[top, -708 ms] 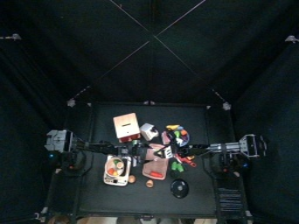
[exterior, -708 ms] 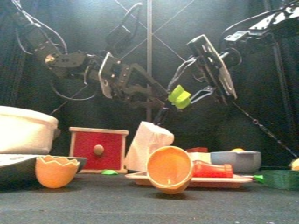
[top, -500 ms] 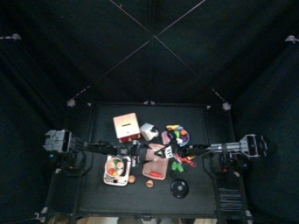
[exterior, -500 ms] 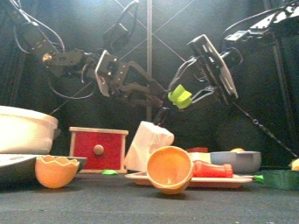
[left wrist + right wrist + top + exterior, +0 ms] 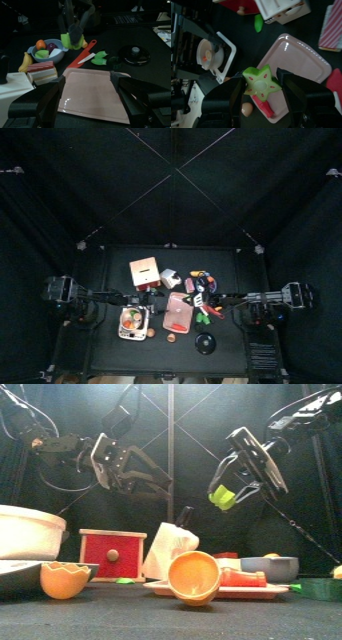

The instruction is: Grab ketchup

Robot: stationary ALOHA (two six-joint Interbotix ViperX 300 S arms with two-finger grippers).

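- The left gripper [image 5: 89, 91] hangs above the pink tray [image 5: 91, 97], and its jaws are spread wide with nothing between them.
- The right gripper [image 5: 261, 88] is raised over the right half of the table [image 5: 134, 620]. Its jaws are pinching a green star [image 5: 223, 495].
- In the right wrist view the star is seen over one edge of the tray.
- The toy knife [image 5: 85, 53], a long red thing with a pale end, lies flat on the table. It is just beside the far edge of the tray, as the left wrist view shows it.
- It lies between a blue bowl [image 5: 48, 50] filled with small fruits and some green leaves [image 5: 101, 58]. No jaw touches it.
- In the front view a red shape shows low behind the orange cup [image 5: 193, 577]. I cannot tell there if it is on the tray or behind it.
- The orange cup lies on its side at the front of the tray, with its mouth toward the front camera.
- A black lid [image 5: 135, 54] lies on the table beyond the leaves.
- A striped slice [image 5: 41, 72] lies near the tray's corner, on the bowl's side.
- On the left in the front view stand a red box [image 5: 111, 554] with a round knob and a white knife block leaning beside it.
- Further left there are a big white bowl [image 5: 27, 532] and a broken eggshell [image 5: 64, 580].
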